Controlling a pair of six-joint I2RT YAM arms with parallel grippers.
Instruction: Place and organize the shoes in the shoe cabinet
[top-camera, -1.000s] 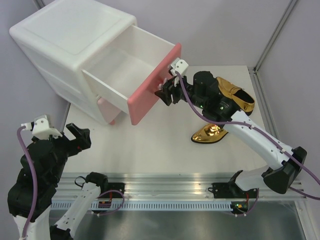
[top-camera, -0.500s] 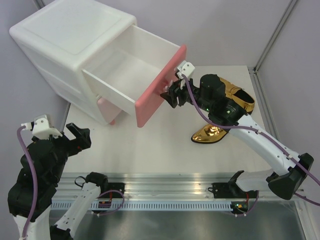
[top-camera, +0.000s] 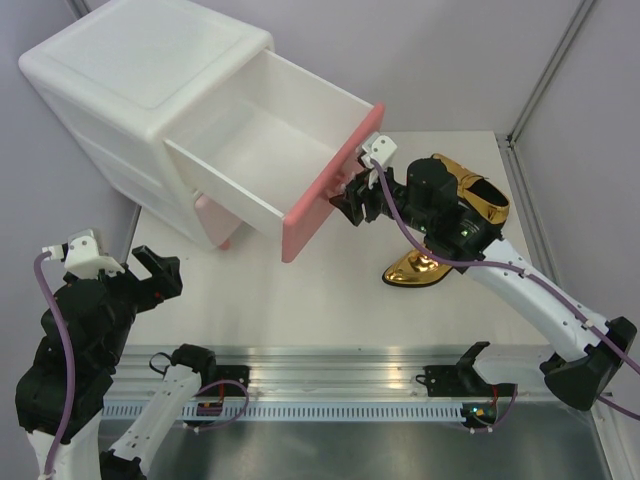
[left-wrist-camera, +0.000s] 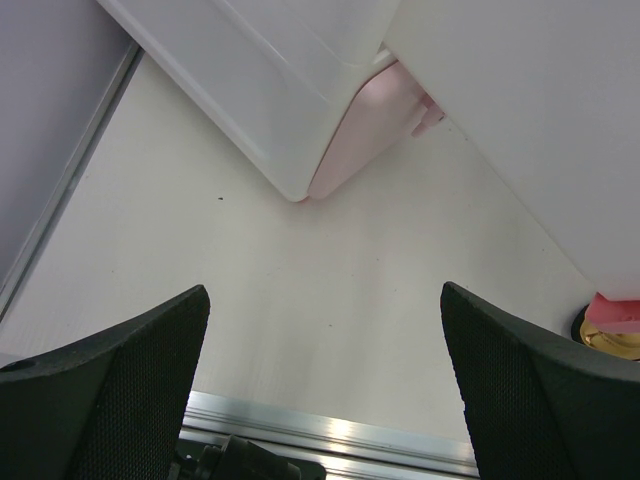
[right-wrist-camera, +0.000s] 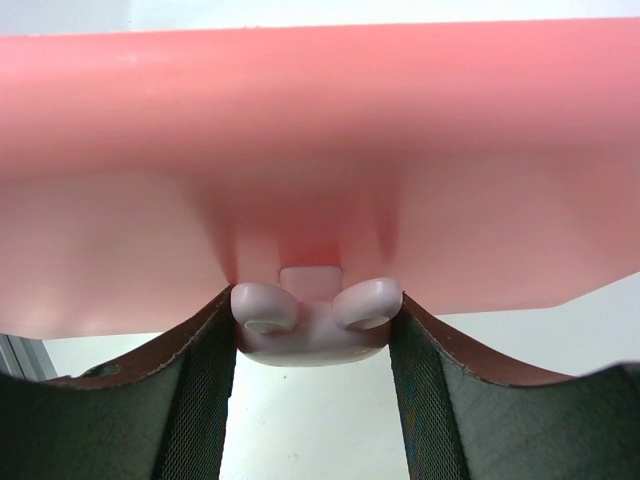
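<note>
Pink glossy plastic, the upper drawer front (top-camera: 330, 190) of the white rounded shoe cabinet (top-camera: 150, 90) stands far out, empty; two shiny gold shoes (top-camera: 470, 192) lie behind the right gripper (top-camera: 355, 200).

Left wrist: the left gripper (left-wrist-camera: 322, 292) gapes, holding nothing.

Right wrist: textured pads (right-wrist-camera: 205, 380) pinch the smooth bunny knob (right-wrist-camera: 310, 325); I judge it may slip free, or the drawer overrun its shell.

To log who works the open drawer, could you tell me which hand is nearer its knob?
Right. The right hand clasps the knob; the left hand hovers well away, by the table's near-left edge.
</note>
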